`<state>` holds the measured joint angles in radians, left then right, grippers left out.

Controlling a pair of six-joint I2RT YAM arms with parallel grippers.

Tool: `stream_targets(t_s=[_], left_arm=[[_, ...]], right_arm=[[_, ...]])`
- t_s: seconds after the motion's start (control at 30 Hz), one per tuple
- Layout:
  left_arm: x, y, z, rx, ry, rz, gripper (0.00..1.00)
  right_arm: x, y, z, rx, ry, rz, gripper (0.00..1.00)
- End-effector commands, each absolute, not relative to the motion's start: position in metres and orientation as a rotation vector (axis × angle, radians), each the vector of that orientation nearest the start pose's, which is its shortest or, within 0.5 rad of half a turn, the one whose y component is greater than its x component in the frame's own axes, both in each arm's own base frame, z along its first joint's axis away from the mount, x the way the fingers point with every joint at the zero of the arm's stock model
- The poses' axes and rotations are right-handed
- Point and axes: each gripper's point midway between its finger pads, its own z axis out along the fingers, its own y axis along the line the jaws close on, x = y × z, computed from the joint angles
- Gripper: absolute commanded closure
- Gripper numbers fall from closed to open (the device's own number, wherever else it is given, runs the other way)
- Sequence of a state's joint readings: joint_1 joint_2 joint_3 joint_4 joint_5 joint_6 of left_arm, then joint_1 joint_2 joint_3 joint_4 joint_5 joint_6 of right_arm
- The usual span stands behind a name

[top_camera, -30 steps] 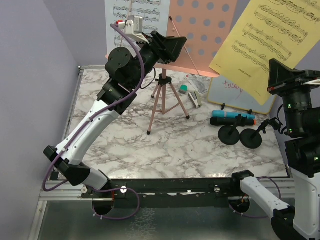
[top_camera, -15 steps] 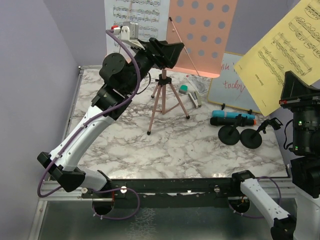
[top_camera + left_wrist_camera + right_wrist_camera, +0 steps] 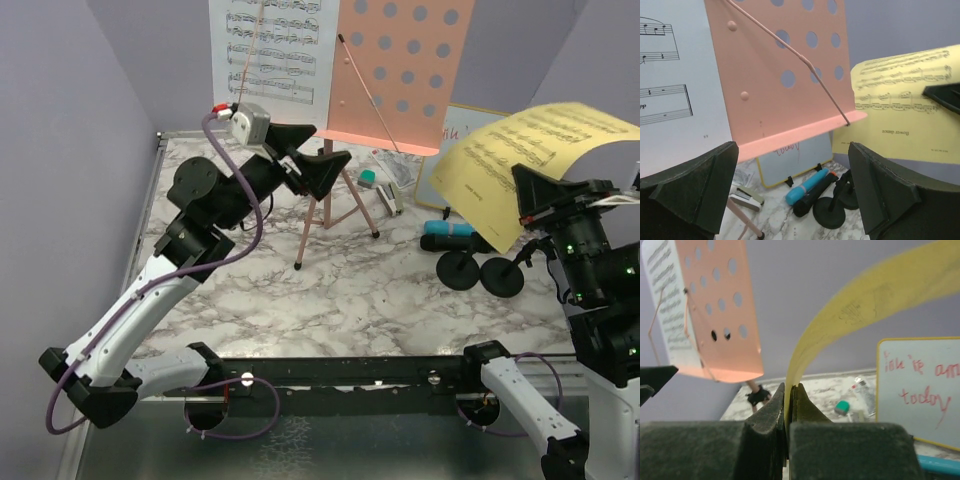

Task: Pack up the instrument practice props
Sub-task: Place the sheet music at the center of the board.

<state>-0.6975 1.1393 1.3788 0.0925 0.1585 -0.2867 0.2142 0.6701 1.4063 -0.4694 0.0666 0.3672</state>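
Nearby: whiteboard (image 3: 452,140), stapler (image 3: 388,200), eraser (image 3: 369,180) | yellow sheet (image 3: 520,150) partly hides blue microphone (image 3: 452,229)

Glossy marble-look table (image 3: 380,290), yellow page (image 3: 500,155) — matt paper

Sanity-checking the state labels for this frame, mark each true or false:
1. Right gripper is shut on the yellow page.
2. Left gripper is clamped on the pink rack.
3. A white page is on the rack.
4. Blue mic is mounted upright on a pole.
1. The right gripper is shut on the yellow sheet-music page. True.
2. The left gripper is clamped on the pink rack. False: its jaws stand wide apart, short of the rack and touching nothing.
3. A white sheet-music page is on the rack. True.
4. The blue microphone is mounted upright on a pole. False: it lies on the table beside the black microphone.
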Motion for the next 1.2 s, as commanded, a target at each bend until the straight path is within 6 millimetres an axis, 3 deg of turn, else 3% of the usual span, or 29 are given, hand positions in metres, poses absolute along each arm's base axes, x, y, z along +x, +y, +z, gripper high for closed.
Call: stream_targets(t_s=[0.0,0.2,0.3,0.4,0.5,0.67,0.83,1.17], left_arm=[[0.225,-0.261,0.511,0.588,1.091,-0.91,0.01],[0.201,-0.262,0.458,0.728,1.101,-0.921,0.01],[0.201,-0.264,0.423,0.74,1.166,-0.937,0.01],[0.204,-0.265,0.388,0.688,1.277,-0.982,0.01],[0.215,-0.262,0.362,0.509,1.4,-1.05,0.01],[0.223,-0.262,0.337,0.192,1.505,-1.247,0.01],[0.226,-0.265,0.323,-0.044,1.542,-1.433,0.01],[0.236,-0.273,0.308,-0.241,1.617,-1.552,0.01]], right_arm=[[0.206,0.096,0.48,-0.025,1.45,0.65,1.0],[0.216,0.133,0.449,-0.112,1.557,0.846,1.0],[0.219,0.145,0.433,-0.121,1.586,0.933,1.0],[0.221,0.153,0.414,-0.125,1.63,0.993,1.0],[0.22,0.16,0.394,-0.117,1.67,1.051,1.0],[0.222,0.17,0.369,-0.103,1.69,1.148,1.0],[0.223,0.18,0.357,-0.104,1.661,1.252,1.0],[0.218,0.184,0.376,-0.144,1.469,1.344,1.0]])
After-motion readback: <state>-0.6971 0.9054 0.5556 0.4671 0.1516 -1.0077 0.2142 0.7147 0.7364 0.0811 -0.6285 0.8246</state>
